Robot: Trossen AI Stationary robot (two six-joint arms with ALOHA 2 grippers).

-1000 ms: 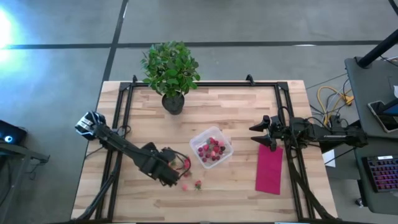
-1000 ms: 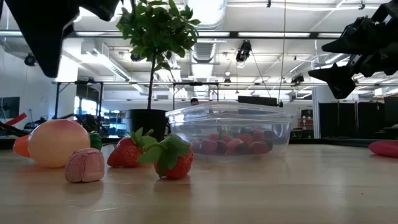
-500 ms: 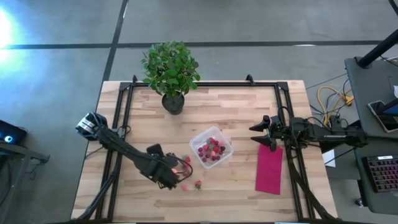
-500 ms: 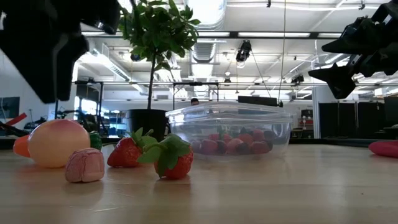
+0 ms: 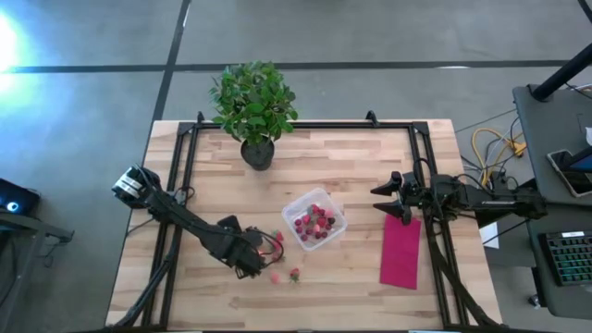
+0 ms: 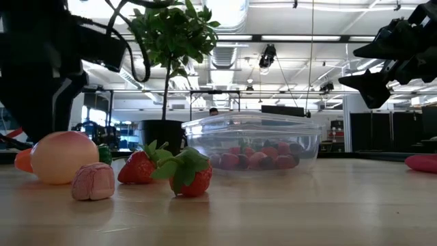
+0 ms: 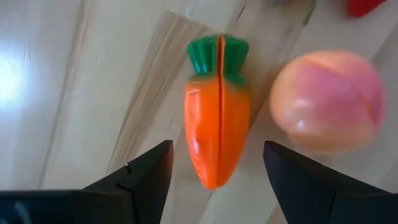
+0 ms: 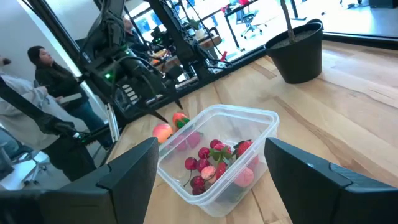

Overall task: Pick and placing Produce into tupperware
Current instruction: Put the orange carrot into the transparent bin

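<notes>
The clear square tupperware [image 5: 314,220] sits mid-table with several small red berries inside, and shows too in the low view [image 6: 256,140] and the right wrist view [image 8: 217,155]. My left gripper [image 5: 252,264] is open and low over the table, just left of it. In the left wrist view [image 7: 216,155] its fingers stand either side of an orange carrot with a green top [image 7: 217,112] without touching it. A round pink-orange fruit [image 7: 326,99] lies beside that. Two strawberries [image 6: 140,167] [image 6: 191,174] and a pink piece [image 6: 93,182] lie loose on the table. My right gripper [image 5: 381,199] waits open above the table's right side.
A potted leafy plant [image 5: 254,102] stands at the far edge, behind the tupperware. A flat magenta cloth [image 5: 400,250] lies on the right, under the right arm. Black frame rails run along the table's left, right and far sides. People and other equipment show beyond the table.
My left gripper has come down toward the table over the orange carrot and the round pink-orange fruit. In the low view its dark body has dropped from the top of the picture to just above them. The fruit and the tupperware have stayed put.
</notes>
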